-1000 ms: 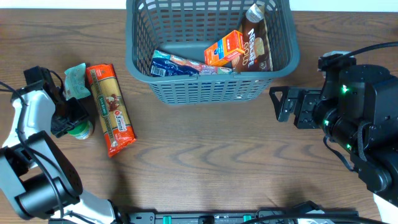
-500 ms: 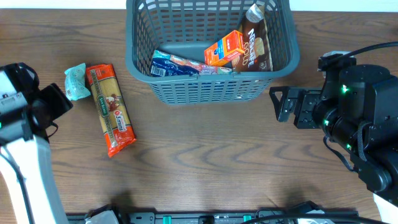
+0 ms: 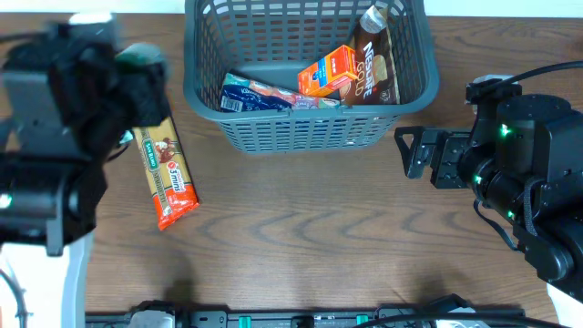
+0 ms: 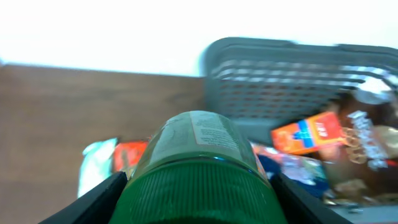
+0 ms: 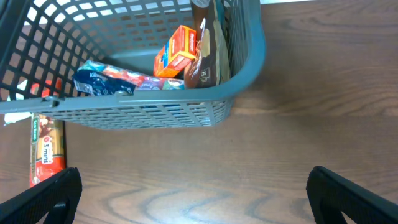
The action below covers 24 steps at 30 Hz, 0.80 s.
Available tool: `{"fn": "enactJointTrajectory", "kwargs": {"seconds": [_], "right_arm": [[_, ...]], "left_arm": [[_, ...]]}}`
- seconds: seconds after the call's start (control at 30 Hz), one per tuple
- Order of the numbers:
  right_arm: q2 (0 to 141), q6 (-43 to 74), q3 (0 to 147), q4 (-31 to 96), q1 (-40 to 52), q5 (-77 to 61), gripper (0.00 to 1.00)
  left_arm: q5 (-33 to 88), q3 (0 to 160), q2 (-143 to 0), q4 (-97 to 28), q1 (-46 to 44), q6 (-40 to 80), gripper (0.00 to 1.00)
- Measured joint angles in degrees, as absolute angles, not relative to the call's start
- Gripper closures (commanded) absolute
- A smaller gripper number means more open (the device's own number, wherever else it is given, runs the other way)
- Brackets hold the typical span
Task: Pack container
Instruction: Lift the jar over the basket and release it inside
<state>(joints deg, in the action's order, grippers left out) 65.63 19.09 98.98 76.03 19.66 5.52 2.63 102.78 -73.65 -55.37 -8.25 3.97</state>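
- The left claw [image 4: 196,193] is seen closed on a green-lidded jar [image 4: 199,134], with a finger pressed at either side.
- The left arm [image 3: 55,109] is pictured raised high above the worktop [image 3: 301,228], blurred, just left of the basket [image 3: 301,138].
- The right claw [image 5: 199,199] is held wide open and empty, near the basket's right side.
- The basket is set at the far middle of the worktop; a carton [image 3: 330,70], a brown bag [image 3: 372,64] and a blue packet [image 3: 255,94] are seen inside.

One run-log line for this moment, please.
left gripper shut on green-lidded jar, left of basket | right gripper open | basket holds orange carton, brown bag, blue packet | pasta packet on table
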Motion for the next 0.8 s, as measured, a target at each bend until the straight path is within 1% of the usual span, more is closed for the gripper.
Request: {"fn": "enactJointTrajectory", "kwargs": {"seconds": [0.1, 0.3, 0.47, 0.6, 0.63, 0.67, 0.7, 0.8], "right_arm": [[65.63, 19.09, 98.98, 76.01, 19.66, 5.54, 0.01], [65.63, 19.09, 98.98, 76.03, 19.66, 5.52, 0.01], [65.63, 19.09, 98.98, 76.03, 19.66, 5.52, 0.01], [65.63, 19.07, 98.98, 76.03, 19.66, 5.52, 0.01], [65.63, 19.07, 98.98, 76.03, 19.66, 5.52, 0.01], [65.63, 19.09, 98.98, 76.03, 19.66, 5.52, 0.01], [65.63, 19.07, 98.98, 76.03, 19.66, 5.52, 0.01], [65.63, 19.09, 98.98, 76.03, 19.66, 5.52, 0.01]], "left_arm": [[2.57, 106.91, -79.44, -55.33, -13.89, 2.63, 0.62], [0.80, 108.44, -90.94, -57.82, -21.78, 1.43, 0.62], [-2.31, 108.33, -96.71, -61.10, -23.68, 1.45, 0.62], [-4.14, 108.36, -96.90, -60.93, -23.66, 1.48, 0.61], [-4.69, 108.36, -96.73, -60.88, -23.68, 1.43, 0.52], [-4.93, 108.36, -96.64, -60.88, -23.68, 1.45, 0.32], [-5.17, 108.36, -96.57, -60.90, -23.68, 1.43, 0.00], [-5.67, 108.36, -96.51, -60.66, -23.68, 1.48, 0.01]]}}
